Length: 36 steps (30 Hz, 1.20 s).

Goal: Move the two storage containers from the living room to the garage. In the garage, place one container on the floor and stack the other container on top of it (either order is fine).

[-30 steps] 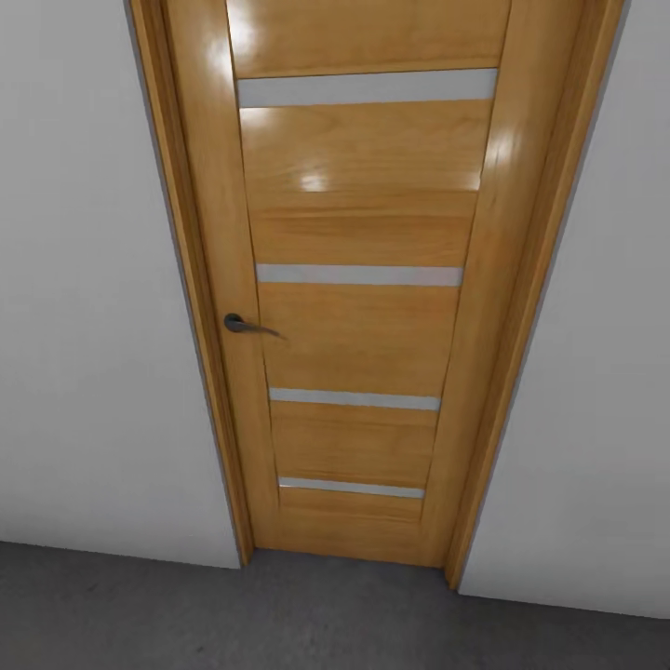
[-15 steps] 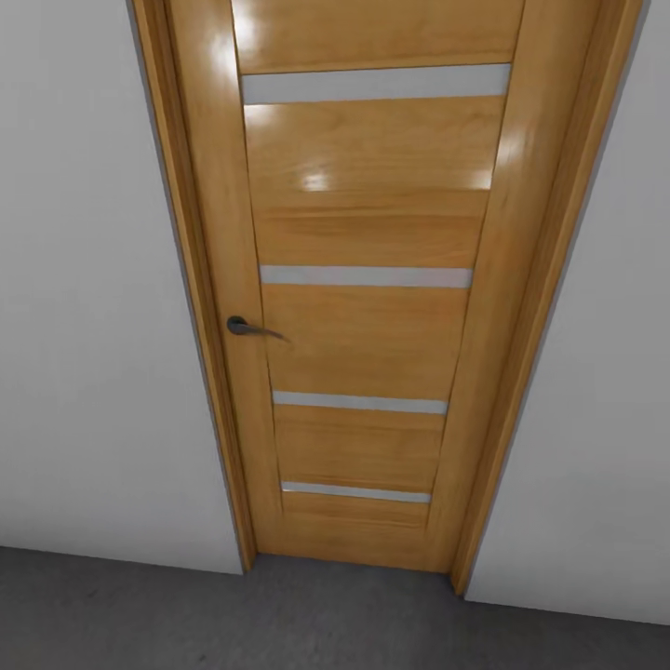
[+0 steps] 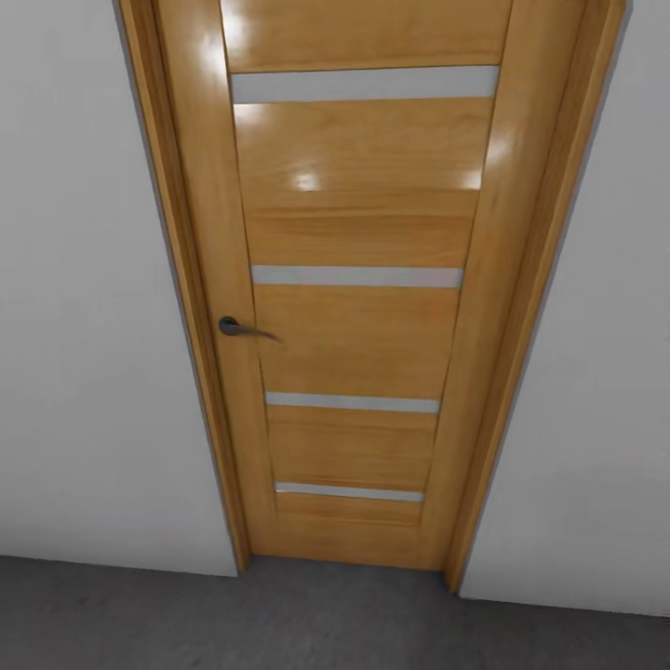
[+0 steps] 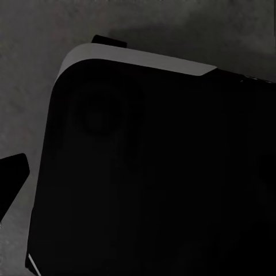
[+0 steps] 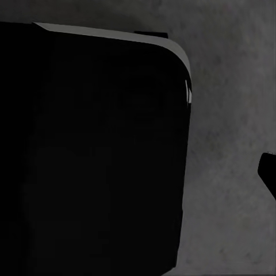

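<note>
1. Door (image 3: pixel 358 307) of glossy wood fills my head view, shut, its handle (image 3: pixel 237 327) at the left edge, pale walls (image 3: pixel 84 307) either side and dark grey floor (image 3: pixel 186 614) at its foot
2. Containers: I cannot see them here
3. Grippers: both wrist views look down past the robot's dark base (image 4: pixel 155 172) at floor; I cannot tell how the jaws stand
4. Handling, my guess: rigid, light, smooth-walled boxes; pinch a wall at the rim
</note>
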{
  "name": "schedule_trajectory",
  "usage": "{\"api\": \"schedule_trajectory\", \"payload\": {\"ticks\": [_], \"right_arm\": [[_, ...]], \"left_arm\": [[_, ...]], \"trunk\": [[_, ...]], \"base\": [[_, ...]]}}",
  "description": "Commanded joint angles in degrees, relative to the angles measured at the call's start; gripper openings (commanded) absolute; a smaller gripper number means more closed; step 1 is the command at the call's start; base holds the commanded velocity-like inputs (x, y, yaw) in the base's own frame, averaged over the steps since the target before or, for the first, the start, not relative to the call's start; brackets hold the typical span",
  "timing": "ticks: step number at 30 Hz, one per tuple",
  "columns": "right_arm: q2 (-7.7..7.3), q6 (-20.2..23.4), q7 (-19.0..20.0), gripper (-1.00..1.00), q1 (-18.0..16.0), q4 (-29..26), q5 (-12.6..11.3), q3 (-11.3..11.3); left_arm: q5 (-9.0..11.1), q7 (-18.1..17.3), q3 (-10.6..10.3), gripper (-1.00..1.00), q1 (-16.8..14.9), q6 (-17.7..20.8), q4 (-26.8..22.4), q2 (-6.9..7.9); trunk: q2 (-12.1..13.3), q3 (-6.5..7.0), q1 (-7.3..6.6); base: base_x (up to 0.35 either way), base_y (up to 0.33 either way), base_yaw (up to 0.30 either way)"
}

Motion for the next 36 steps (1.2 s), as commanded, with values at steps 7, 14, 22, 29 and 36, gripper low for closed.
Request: {"api": "schedule_trajectory", "payload": {"ticks": [7, 14, 22, 29, 36], "right_arm": [[-0.09, -0.17, -0.07, 1.00, -0.01, 0.01, 0.14, 0.10], [-0.10, -0.19, -0.03, 1.00, -0.01, 0.01, 0.41, 0.34], [-0.12, 0.06, -0.02, 1.00, -0.01, 0.01, 0.54, 0.44], [0.03, 0.05, 0.07, 1.00, -0.01, 0.01, 0.60, 0.47], [-0.19, -0.08, 0.32, 1.00, -0.01, 0.01, 0.63, 0.66]], "left_arm": [[0.25, 0.04, 0.14, 1.00, -0.02, -0.17, 0.05, 0.00], [0.25, 0.08, 0.14, 1.00, -0.02, -0.17, 0.04, -0.01], [0.26, 0.09, 0.14, 1.00, -0.02, -0.17, 0.05, -0.01], [0.25, 0.09, 0.14, 1.00, -0.02, -0.17, 0.03, -0.09], [0.26, 0.09, 0.14, 1.00, -0.02, -0.17, 0.06, -0.09]], "trunk": [[-0.02, -0.04, 0.00], [-0.02, -0.04, 0.00], [-0.02, -0.04, 0.00], [-0.02, -0.04, 0.00], [-0.02, -0.04, 0.00]], "base": [[0.000, 0.000, -0.042], [0.000, 0.000, -0.005], [0.000, 0.000, 0.000], [0.000, 0.000, 0.028], [0.000, 0.000, 0.134]]}}
